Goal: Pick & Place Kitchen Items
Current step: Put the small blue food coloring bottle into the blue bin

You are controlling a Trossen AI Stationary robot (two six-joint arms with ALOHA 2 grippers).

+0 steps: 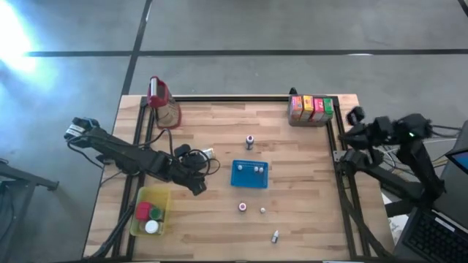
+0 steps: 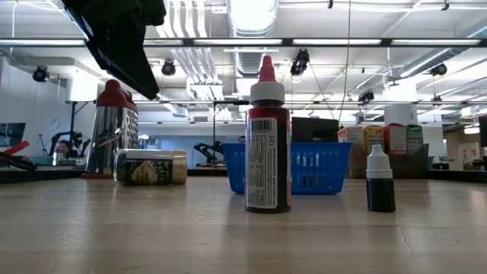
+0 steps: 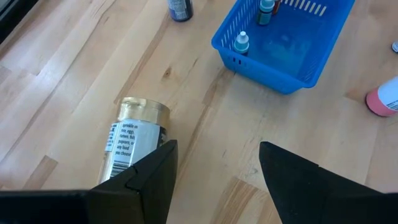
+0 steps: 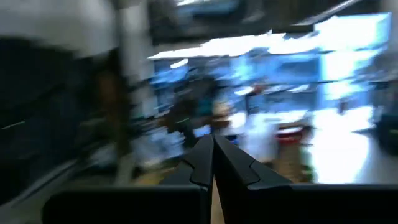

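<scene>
On the wooden table (image 1: 307,219), left of centre, a gold-wrapped cylindrical tin with a printed label (image 3: 134,140) lies on its side, just ahead of the left pincer (image 3: 214,171). That pincer hangs above the boards with its two dark fingers (image 3: 155,174) apart and nothing between them; the tin sits beside one finger, apart from it. Beyond the tin stands the blue perforated rectangular tray (image 1: 249,174), holding three small white-capped dropper bottles (image 3: 241,42). Near the front of the table, a dark red bottle with a white-and-red nozzle cap (image 2: 268,144) stands upright, with a small dark bottle with a white cap (image 2: 379,180) beside it. At the far right corner sits a row of orange, yellow, red and green cartons (image 1: 311,108). Front left, a yellow bin (image 1: 139,226) holds round red, green and white lids. The right pincer (image 4: 212,152) is moving over the table's right edge, fingers pressed together, empty.
</scene>
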